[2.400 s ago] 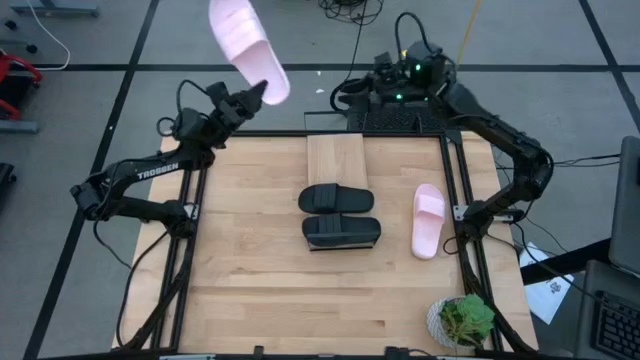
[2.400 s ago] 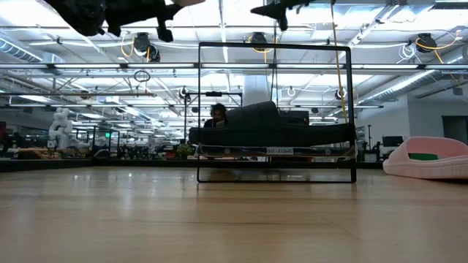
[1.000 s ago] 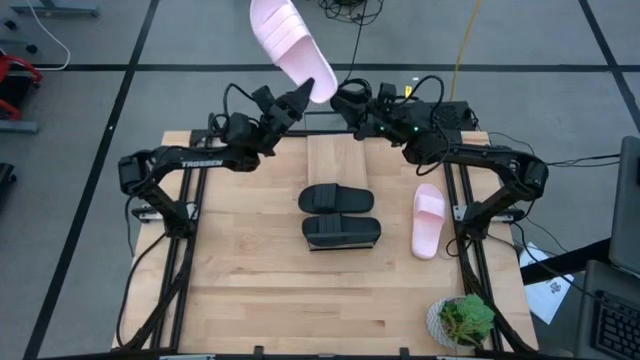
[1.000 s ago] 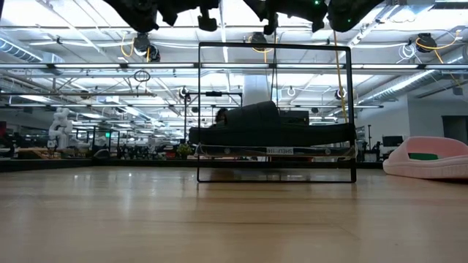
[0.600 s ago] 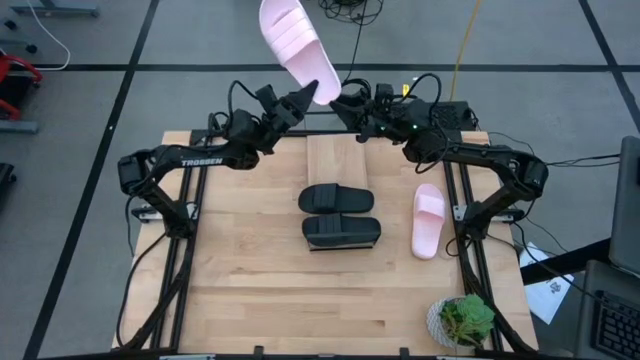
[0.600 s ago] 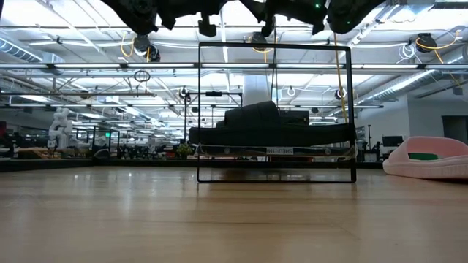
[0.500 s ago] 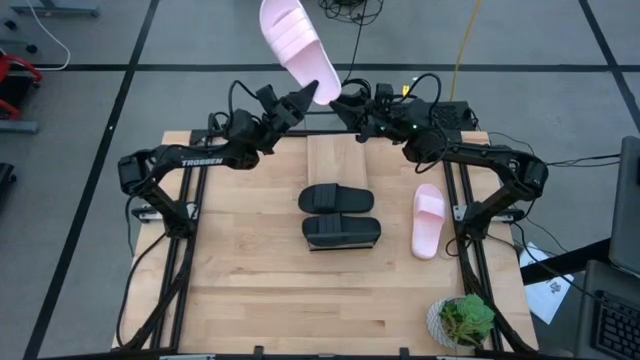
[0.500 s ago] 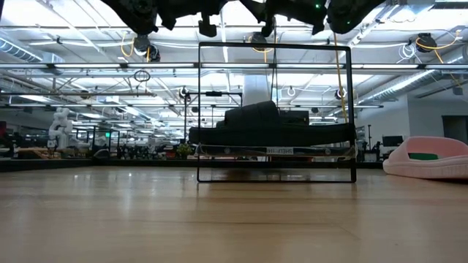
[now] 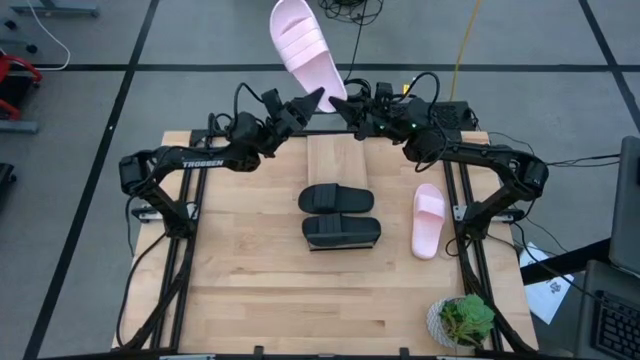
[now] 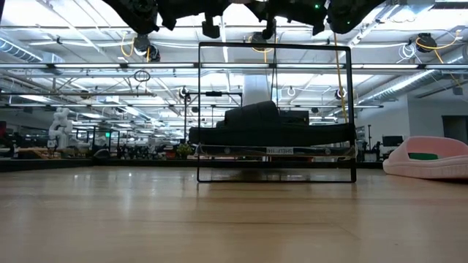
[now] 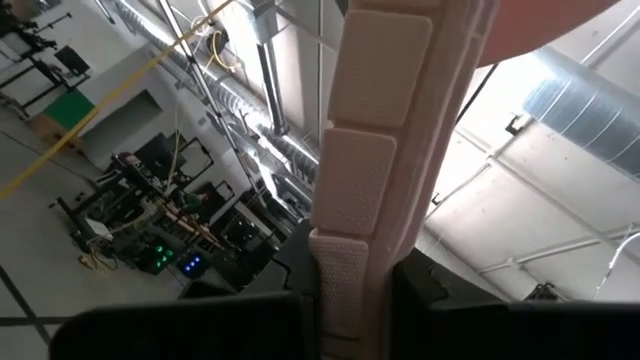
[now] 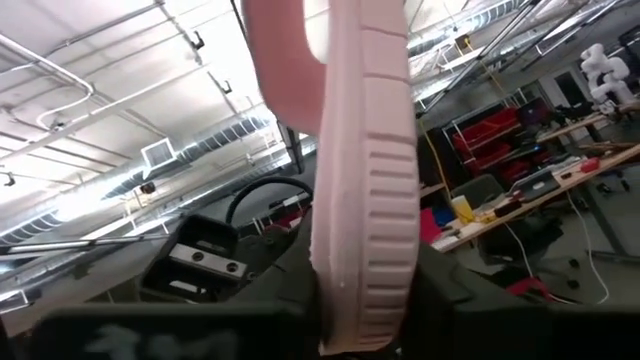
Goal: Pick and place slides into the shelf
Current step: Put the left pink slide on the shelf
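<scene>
A pale pink slide (image 9: 303,45) stands high over the table's far edge, above the shelf (image 9: 337,158). My left gripper (image 9: 316,97) and my right gripper (image 9: 338,102) are both shut on its lower end, from either side. The other pink slide (image 9: 428,220) lies sole-down on the table at the right. Two black slides (image 9: 335,198) (image 9: 341,232) lie side by side on the shelf's board. In the low view a black slide (image 10: 270,130) shows inside the shelf's dark frame (image 10: 199,109), raised above the tabletop. My left gripper pinches the pink slide's lower end (image 11: 345,270) between its two fingers, which come slanting upward from the table's left. The slide is lifted clear and stands up beyond the fingers. My right gripper has the same lower end by its ribbed sole edge (image 12: 365,290), pinched between its two fingers. Its fingers slant upward from the table's right.
A potted green plant (image 9: 463,320) stands at the near right corner. Dark rails (image 9: 180,250) run along the table's left and right sides. Cables and a control box (image 9: 440,110) lie beyond the far edge. The near half of the wooden tabletop (image 9: 290,300) holds only the potted plant.
The pink slide has swung a little toward the table's right and stands more upright. Its lower end has come in between my right gripper's fingers. My left gripper has moved toward the table's right; my right gripper has nearly kept its place.
</scene>
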Robot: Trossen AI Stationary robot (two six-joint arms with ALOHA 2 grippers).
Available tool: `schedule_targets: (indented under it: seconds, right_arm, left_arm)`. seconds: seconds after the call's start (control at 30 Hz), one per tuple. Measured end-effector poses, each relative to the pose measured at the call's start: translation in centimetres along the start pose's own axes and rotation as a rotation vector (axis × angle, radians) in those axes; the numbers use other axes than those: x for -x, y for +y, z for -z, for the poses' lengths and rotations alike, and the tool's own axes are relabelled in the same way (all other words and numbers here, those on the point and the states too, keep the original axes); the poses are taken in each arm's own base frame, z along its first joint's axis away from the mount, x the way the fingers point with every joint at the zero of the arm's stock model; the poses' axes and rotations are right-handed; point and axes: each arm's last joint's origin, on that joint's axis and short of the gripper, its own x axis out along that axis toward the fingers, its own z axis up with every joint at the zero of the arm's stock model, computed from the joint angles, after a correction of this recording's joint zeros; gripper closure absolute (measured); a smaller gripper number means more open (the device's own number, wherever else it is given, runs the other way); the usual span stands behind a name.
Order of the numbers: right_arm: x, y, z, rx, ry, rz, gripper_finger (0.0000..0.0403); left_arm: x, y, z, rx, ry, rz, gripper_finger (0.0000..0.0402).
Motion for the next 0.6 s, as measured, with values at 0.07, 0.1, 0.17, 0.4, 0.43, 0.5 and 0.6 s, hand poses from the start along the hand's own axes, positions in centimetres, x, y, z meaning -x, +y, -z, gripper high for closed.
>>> schedule_targets:
  seconds: [0.07, 0.1, 0.17, 0.4, 0.43, 0.5, 0.6]
  right_arm:
    - [0.0, 0.0, 0.0, 0.008, 0.001, 0.001, 0.0342]
    - [0.0, 0.0, 0.0, 0.011, 0.002, 0.003, 0.0342]
    - [0.0, 0.0, 0.0, 0.014, 0.004, 0.004, 0.0342]
    - [0.2, -0.5, -0.3, 0.013, 0.017, 0.024, 0.0344]
    - [0.3, -0.6, -0.5, 0.014, 0.020, 0.023, 0.0344]
    - [0.6, -0.8, -1.2, 0.011, 0.027, 0.027, 0.0345]
    - [1.3, -1.0, -2.4, 0.021, 0.054, 0.045, 0.0345]
  left_arm:
    - [0.0, 0.0, 0.0, 0.000, -0.001, 0.001, 0.0356]
    - [0.0, 0.0, 0.0, -0.001, -0.001, 0.000, 0.0356]
    - [0.0, 0.1, -0.2, -0.002, -0.001, 0.000, 0.0356]
    - [-0.1, 0.6, -0.6, 0.011, 0.032, 0.030, 0.0259]
    - [-0.1, 0.6, -0.7, 0.014, 0.055, 0.057, 0.0242]
    - [-0.1, 0.7, -0.9, 0.039, 0.123, 0.122, 0.0212]
    - [0.0, 0.9, -1.2, 0.115, 0.244, 0.208, 0.0180]
